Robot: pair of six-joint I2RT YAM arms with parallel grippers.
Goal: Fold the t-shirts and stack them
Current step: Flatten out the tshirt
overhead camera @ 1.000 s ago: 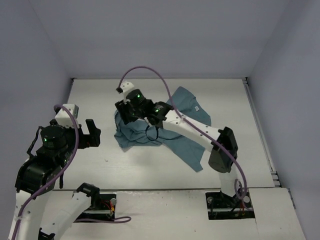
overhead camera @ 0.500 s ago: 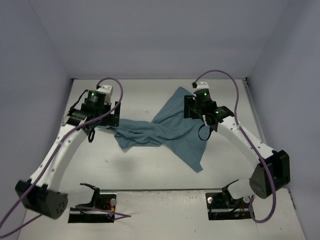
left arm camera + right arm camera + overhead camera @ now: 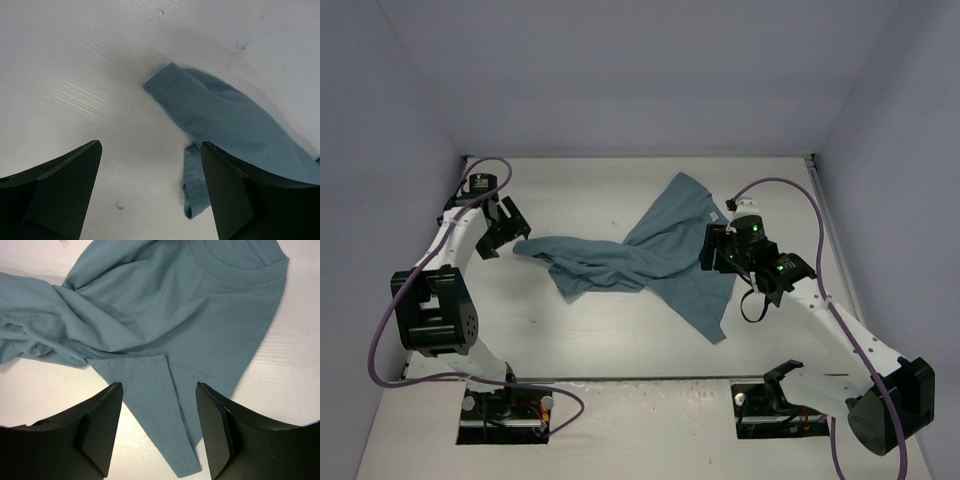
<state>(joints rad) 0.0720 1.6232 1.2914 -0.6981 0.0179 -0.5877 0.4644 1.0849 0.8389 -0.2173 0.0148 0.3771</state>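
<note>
The teal t-shirt [image 3: 640, 262] lies crumpled and stretched across the middle of the white table, one end bunched at the left and a pointed flap at the front. My left gripper [image 3: 505, 232] is open and empty, just left of the shirt's bunched left end [image 3: 210, 107]. My right gripper [image 3: 712, 252] is open and empty above the shirt's right part. In the right wrist view the collar [image 3: 235, 275] and a sleeve hem [image 3: 165, 390] lie flat below the open fingers [image 3: 102, 425].
The white table [image 3: 580, 330] is walled by grey panels at the left, back and right. Both arm bases [image 3: 505, 410] sit at the near edge. Purple cables loop off both arms.
</note>
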